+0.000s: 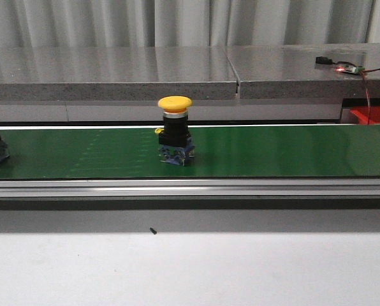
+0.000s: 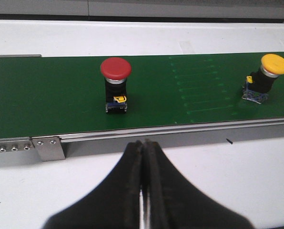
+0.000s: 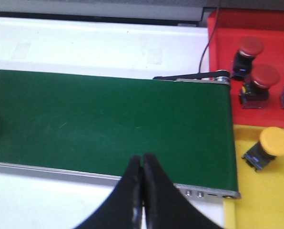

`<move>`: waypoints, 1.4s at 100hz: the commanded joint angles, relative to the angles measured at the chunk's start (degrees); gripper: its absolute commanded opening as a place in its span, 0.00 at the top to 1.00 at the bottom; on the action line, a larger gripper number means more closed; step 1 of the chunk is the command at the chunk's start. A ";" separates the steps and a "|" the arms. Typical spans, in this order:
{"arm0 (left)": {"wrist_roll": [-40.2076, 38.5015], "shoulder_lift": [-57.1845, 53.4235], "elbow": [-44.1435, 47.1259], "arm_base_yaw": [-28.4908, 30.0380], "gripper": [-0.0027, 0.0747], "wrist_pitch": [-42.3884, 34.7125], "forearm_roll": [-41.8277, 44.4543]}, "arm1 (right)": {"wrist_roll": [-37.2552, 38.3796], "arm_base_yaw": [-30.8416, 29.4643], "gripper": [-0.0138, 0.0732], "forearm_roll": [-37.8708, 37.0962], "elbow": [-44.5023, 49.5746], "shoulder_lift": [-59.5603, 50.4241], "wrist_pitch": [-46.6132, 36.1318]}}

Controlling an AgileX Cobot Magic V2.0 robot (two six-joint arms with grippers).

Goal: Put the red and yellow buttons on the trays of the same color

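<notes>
I see a yellow button (image 1: 175, 131) standing upright on the green conveyor belt (image 1: 273, 150), about midway along the stretch the front camera covers. A red button (image 2: 116, 85) stands upright on the same belt, well apart from the yellow one and near the belt's end with the metal bracket (image 2: 49, 148). At the belt's other end, my right wrist camera shows the red tray (image 3: 270, 28) holding at least three buttons (image 3: 261, 83), and beside it the yellow tray (image 3: 266, 200) holding one yellow-capped button (image 3: 270, 148). My left gripper (image 2: 143, 152) hangs over the white table (image 2: 228, 181) just short of the belt, its fingers pressed together and holding nothing. My right gripper (image 3: 142, 164) has its fingers pressed together too, empty, over the belt's near edge.
</notes>
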 commanded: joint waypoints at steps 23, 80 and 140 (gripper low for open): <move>-0.53 0.25 -1.47 -0.46 0.99 -3.58 -0.53 | -1.66 8.98 0.80 1.02 -13.41 16.03 3.82; -0.53 0.25 -1.47 -0.46 0.99 -3.58 -0.53 | -10.39 19.48 0.10 3.16 -37.06 39.06 20.90; -0.53 0.25 -1.47 -0.46 0.99 -3.58 -0.53 | -29.26 21.15 0.13 12.83 -41.41 50.49 16.99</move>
